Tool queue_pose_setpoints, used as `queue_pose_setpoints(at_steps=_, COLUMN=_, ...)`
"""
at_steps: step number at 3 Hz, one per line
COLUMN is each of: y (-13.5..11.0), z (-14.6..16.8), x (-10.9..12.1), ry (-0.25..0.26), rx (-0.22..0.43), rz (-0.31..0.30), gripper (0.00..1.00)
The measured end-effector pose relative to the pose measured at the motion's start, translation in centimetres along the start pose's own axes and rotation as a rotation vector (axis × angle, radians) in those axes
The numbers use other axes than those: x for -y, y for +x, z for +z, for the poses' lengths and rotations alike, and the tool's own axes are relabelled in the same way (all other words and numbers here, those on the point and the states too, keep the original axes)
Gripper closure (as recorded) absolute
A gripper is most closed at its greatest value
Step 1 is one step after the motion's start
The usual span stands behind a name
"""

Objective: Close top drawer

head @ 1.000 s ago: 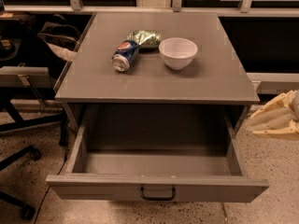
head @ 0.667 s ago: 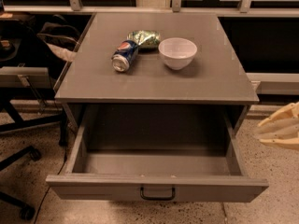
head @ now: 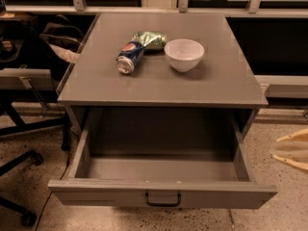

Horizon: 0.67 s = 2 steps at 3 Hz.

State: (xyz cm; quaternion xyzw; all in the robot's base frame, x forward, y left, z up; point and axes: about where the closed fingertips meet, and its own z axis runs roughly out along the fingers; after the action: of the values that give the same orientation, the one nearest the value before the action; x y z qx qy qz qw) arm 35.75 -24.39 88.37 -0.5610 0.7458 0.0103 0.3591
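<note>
The gripper (head: 292, 150) has slid lower toward the right edge, beside the drawer (head: 216, 195) but apart from it, open or closed I cannot tell, so the drawer stays pulled fully out, unpushed.

The top drawer (head: 221, 196) stands wide open under the tabletop (head: 159, 88), handle (head: 162, 199) facing front, and the pale gripper (head: 290, 150) hovers near its right side, apparently not touching.
</note>
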Motion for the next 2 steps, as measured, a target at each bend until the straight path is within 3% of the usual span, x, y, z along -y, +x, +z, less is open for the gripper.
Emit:
queue_pose_setpoints(at_steps=1, y=1.18, z=0.96, x=-0.65, ry=0.036, rx=-0.031, rz=0.037, gripper=1.00)
queue_pose_setpoints(at_steps=2, y=1.19, z=0.97, x=-0.67, ry=0.035, rx=-0.031, rz=0.037, gripper=1.00)
